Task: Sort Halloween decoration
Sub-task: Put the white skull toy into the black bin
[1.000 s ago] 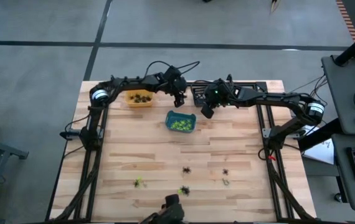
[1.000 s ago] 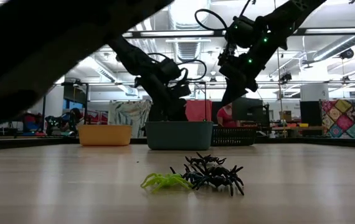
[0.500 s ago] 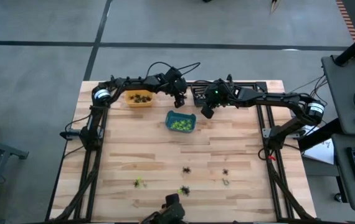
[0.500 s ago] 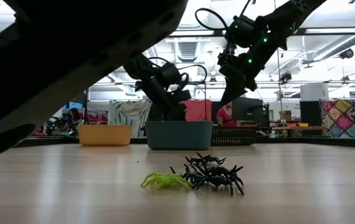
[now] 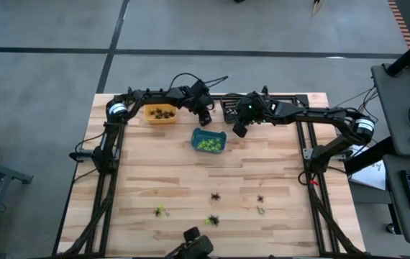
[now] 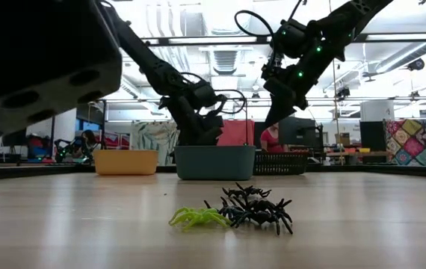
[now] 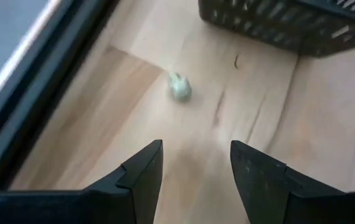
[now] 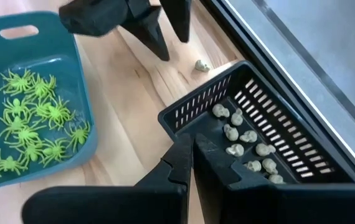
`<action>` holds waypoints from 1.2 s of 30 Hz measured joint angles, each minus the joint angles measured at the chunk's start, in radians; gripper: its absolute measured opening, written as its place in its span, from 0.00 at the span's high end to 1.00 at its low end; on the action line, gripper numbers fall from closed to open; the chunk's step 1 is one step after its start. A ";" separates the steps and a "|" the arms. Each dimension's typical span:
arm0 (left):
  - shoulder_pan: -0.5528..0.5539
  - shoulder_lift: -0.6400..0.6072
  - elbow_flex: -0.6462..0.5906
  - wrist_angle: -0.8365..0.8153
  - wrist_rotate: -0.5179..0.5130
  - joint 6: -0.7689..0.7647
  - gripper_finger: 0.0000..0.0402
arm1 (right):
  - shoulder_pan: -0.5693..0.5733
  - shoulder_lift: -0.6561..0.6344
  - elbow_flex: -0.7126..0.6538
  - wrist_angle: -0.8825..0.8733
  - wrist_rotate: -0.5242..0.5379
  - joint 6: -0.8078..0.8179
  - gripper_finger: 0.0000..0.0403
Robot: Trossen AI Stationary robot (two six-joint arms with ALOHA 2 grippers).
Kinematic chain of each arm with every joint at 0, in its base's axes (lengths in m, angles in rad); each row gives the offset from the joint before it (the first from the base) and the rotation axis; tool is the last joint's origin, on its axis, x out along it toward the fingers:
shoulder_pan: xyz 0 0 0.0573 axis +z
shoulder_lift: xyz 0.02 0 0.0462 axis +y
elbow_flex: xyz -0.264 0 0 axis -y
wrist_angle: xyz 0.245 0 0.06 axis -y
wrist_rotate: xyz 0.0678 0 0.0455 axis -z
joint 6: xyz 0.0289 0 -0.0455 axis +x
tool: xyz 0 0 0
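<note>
The left gripper (image 7: 193,171), jaws apart and empty, hovers above a stray pale skull trinket (image 7: 180,86) lying just outside the black basket (image 8: 261,140), probably to retrieve it, while the right gripper (image 8: 193,149) hangs closed over that basket's corner.

1. Even, bright overhead light; ceiling strip lights (image 6: 220,52) glare in the low view.
2. Low view: arms backlit, near-silhouette; large dark blurred block (image 6: 37,63) fills upper left.
3. Left wrist view soft: pale trinket (image 7: 180,86) smeared, wood grain blurred.
4. Right wrist view sharp; short, soft shadows on the tabletop (image 5: 190,180).
</note>
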 joint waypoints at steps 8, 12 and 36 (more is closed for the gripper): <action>0.000 0.000 0.098 -0.137 0.000 0.172 0.57 | 0.000 0.000 -0.002 0.011 0.000 -0.004 0.98; 0.012 -0.002 0.120 -0.187 0.039 0.432 0.57 | -0.001 0.000 -0.002 0.011 0.000 -0.008 0.98; 0.040 0.007 0.118 0.006 0.113 0.422 0.61 | -0.011 0.002 -0.004 0.027 0.000 -0.024 0.98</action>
